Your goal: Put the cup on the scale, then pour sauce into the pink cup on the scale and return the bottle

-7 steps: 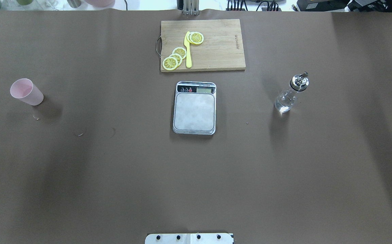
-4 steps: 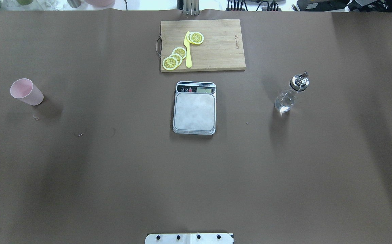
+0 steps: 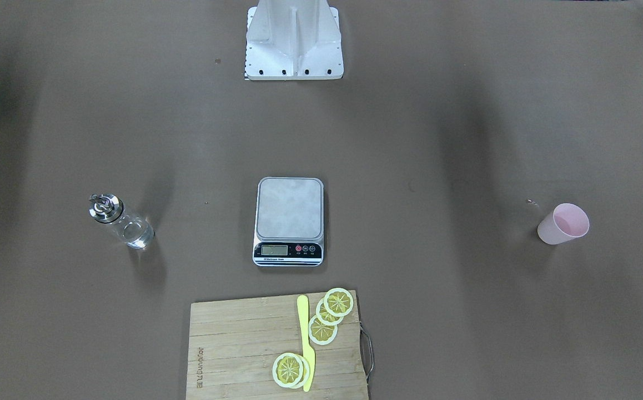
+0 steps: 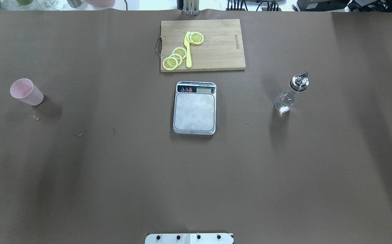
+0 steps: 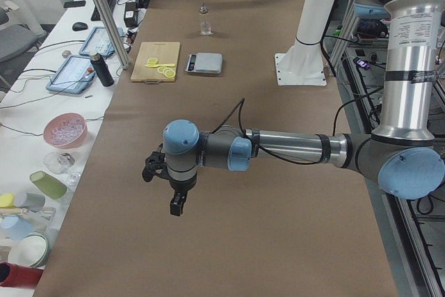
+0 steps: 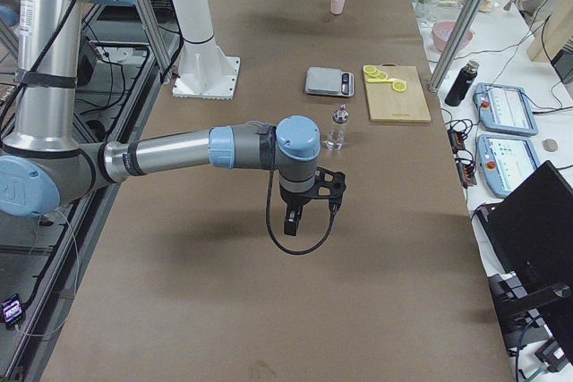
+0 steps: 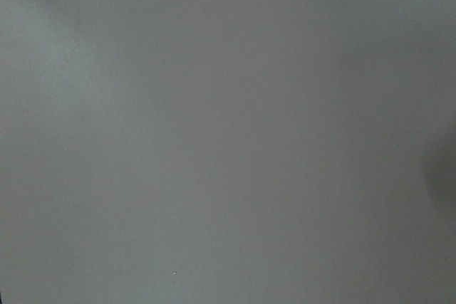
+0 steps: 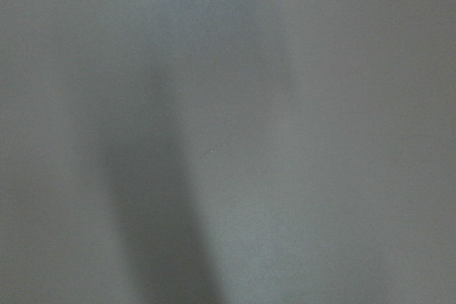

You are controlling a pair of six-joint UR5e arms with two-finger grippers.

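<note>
The pale pink cup [image 4: 26, 92] stands upright on the table's left side, on the right in the front view [image 3: 563, 224]. The scale [image 4: 194, 112] lies at the centre with a bare grey platform [image 3: 289, 214]. The clear glass bottle [image 4: 289, 96] with its metal spout stands upright on the right [image 3: 119, 220]. My left gripper [image 5: 176, 206] hangs above the table, far from the cup. My right gripper [image 6: 291, 221] hangs near the bottle [image 6: 337, 127] but apart from it. I cannot tell whether either is open or shut. Both wrist views show only blank table.
A wooden cutting board [image 4: 213, 51] with lemon slices [image 4: 175, 57] and a yellow knife [image 4: 188, 51] lies just beyond the scale. The robot's white base [image 3: 294, 39] stands at the near edge. Bowls, cups and tablets sit on a side bench [image 5: 66, 130].
</note>
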